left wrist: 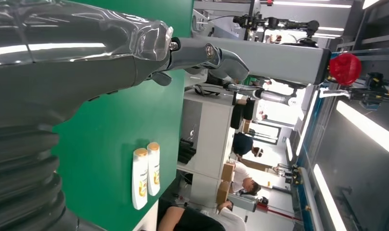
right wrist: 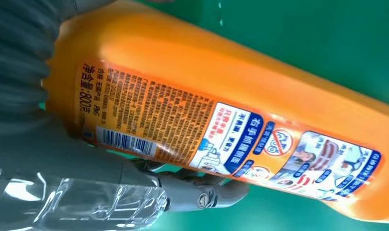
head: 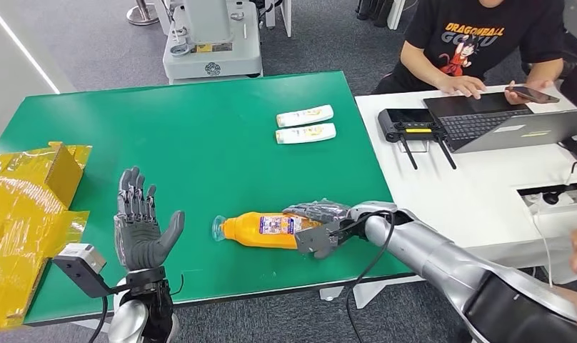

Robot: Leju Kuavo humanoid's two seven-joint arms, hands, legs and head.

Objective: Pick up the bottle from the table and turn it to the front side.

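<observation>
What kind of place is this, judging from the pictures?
Probably a robotics lab or test office. A person works at a laptop on a white desk beside the green table, another machine stands behind it, and long ceiling lights hang overhead.

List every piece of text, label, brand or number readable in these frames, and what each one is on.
"DRAGONBALL GOKU": on the person's black T-shirt.
"净含量: 800克": on the orange bottle back label, above the barcode; the fine print and blue badges are too small to read.
Two white bottles: labels too blurred to read.
The right hand grips the orange bottle; the left hand bears no text.
</observation>
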